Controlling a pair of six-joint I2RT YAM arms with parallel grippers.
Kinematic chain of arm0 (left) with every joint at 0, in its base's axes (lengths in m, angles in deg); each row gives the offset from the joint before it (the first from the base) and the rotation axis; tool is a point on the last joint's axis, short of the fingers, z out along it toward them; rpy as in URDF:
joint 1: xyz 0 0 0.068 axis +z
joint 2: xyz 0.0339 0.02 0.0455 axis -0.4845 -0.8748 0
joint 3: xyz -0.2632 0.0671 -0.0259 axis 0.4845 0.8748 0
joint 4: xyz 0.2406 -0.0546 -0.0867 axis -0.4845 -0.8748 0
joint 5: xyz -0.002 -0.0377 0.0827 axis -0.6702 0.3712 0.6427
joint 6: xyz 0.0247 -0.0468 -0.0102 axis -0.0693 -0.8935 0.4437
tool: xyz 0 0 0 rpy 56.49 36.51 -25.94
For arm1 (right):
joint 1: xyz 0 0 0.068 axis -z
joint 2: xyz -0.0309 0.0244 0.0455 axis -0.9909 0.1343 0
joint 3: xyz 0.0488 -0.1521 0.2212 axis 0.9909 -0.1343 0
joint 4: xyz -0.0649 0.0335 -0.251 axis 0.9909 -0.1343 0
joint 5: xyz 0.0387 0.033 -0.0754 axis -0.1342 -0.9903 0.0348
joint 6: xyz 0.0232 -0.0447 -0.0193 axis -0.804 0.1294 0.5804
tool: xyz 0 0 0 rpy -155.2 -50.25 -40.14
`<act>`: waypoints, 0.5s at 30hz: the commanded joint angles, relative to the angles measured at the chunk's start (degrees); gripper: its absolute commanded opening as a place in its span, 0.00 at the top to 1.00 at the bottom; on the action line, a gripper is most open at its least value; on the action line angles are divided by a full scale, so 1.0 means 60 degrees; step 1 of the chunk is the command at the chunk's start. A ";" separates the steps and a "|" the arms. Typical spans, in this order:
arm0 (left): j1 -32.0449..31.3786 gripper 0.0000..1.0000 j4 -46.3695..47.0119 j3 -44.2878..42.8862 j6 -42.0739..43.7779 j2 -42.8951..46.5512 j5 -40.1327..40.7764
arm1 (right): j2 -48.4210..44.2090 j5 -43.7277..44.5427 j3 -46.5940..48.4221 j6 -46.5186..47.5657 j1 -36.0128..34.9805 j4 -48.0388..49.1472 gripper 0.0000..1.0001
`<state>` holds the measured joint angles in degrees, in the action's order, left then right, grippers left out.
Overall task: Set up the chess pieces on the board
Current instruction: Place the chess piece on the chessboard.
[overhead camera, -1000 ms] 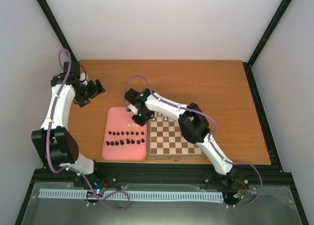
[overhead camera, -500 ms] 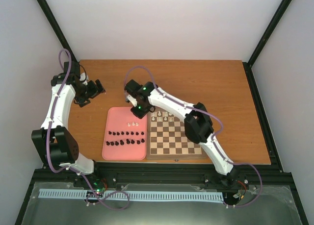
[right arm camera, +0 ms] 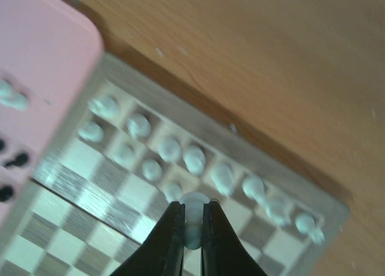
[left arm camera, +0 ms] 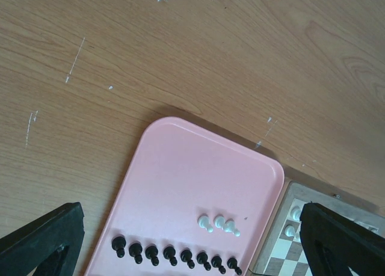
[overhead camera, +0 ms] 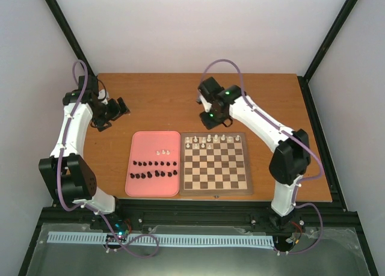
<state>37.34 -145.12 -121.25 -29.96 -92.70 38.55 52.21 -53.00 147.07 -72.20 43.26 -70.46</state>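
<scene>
The board (overhead camera: 213, 192) lies at the table's near middle, with white chess pieces (overhead camera: 212, 138) standing in its two far rows. Left of it, a pink tray (overhead camera: 150, 139) carries three white pieces (overhead camera: 161, 151) and rows of black pieces (overhead camera: 155, 169). My right gripper (overhead camera: 207, 119) hovers over the board's far edge. In the right wrist view this gripper (right arm camera: 192, 225) is shut on a white pawn (right arm camera: 194, 205), above the white rows (right arm camera: 180, 156). My left gripper (overhead camera: 117, 110) hangs wide open over bare table at the far left. Its view looks down on the tray (left arm camera: 192, 168) and black pieces (left arm camera: 174, 255).
Bare wooden table (overhead camera: 264, 101) stretches behind and to the right of the board. Black frame posts stand at the table's corners, and a rail (overhead camera: 198, 213) runs along its near edge. The tray's edge touches the board's left border.
My right arm has swung from over the tray rightward and away, to above the board's far rows, with the white pawn in its jaws. The left arm has not moved.
</scene>
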 commanded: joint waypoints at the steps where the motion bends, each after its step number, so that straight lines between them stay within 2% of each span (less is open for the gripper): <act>1: 0.0040 0.00 0.0166 -0.0209 -0.0047 -0.0138 -0.0176 | -0.0966 -0.0021 -0.1894 -0.0364 0.0438 0.0201 0.96; 9: 0.0042 0.00 0.0131 -0.0383 -0.0032 -0.0319 -0.0192 | -0.1327 -0.0431 -0.3559 -0.0452 0.0480 0.0850 0.96; 15: 0.0042 0.00 0.0069 -0.0516 -0.0003 -0.0394 -0.0194 | -0.0916 -0.0543 -0.3842 -0.0374 0.0529 0.1134 0.95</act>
<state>37.34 -145.14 -121.62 -29.96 -94.76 38.22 46.11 -55.53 124.36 -73.97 46.27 -66.41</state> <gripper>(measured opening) 0.997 0.074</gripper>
